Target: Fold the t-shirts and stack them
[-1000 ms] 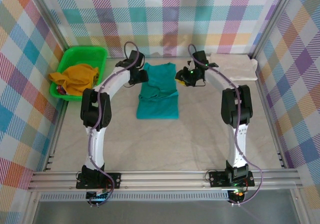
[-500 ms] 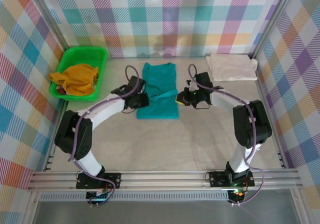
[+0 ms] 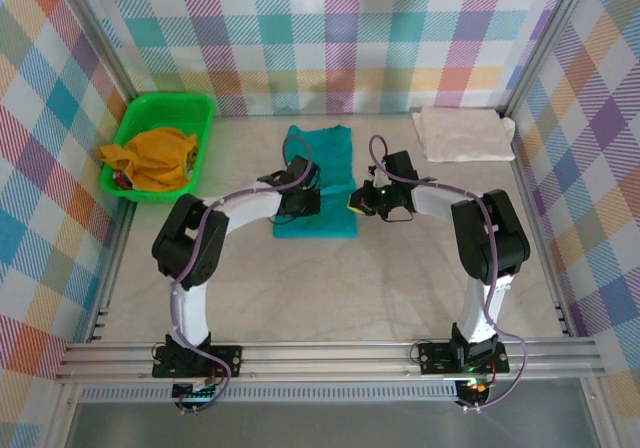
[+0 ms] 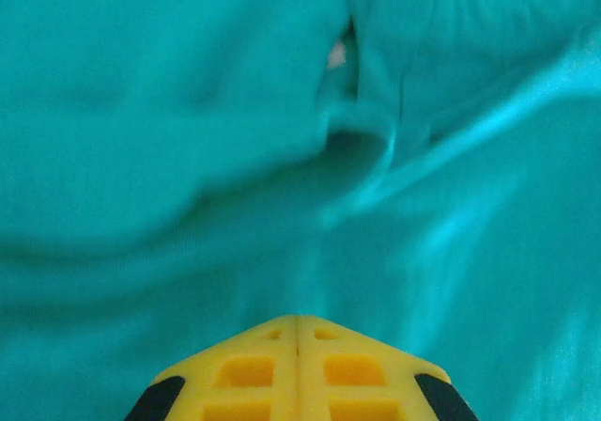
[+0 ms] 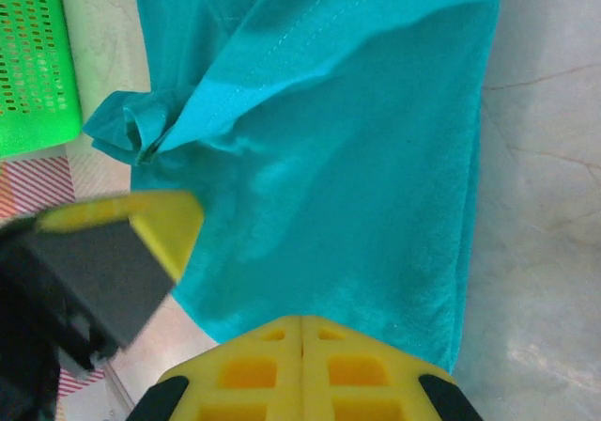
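The teal t-shirt (image 3: 320,158) lay mid-bench (image 3: 300,288), toward 12 o'clock, and the cream t-shirt (image 3: 463,134) sat folded at 2 o'clock. The left claw (image 3: 300,206) was clenched over the teal shirt's middle. The right claw (image 3: 358,202) was clenched at its 4 o'clock edge. Whether either pinched cloth, I couldn't tell.
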Available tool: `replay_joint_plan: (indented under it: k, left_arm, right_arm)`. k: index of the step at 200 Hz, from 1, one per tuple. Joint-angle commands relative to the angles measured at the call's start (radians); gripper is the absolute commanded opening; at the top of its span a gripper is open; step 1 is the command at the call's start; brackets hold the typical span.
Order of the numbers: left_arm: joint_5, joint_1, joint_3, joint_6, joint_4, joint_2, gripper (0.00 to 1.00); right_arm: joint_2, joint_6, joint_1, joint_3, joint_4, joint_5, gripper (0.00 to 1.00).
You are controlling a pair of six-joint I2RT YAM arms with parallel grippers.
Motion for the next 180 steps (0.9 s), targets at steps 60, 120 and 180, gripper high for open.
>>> replay_joint_plan:
  k: [60,120,180]
  left_arm:
    - [-0.131,0.169,0.472,0.155,-0.231,0.299,0.0]
    - [-0.061,0.134,0.216,0.069,-0.063,-0.057,0.05]
    - [0.068,0.066,-0.293,-0.063,0.249,-0.239,0.0]
  right_arm:
    - [-0.105,-0.01,0.006,-0.053,0.017,0.002,0.0]
    - [-0.139,-0.044,0.006,-0.062,-0.005,0.0,0.0]
    - [-0.086,-0.063,0.023,-0.031,-0.016,-0.032,0.0]
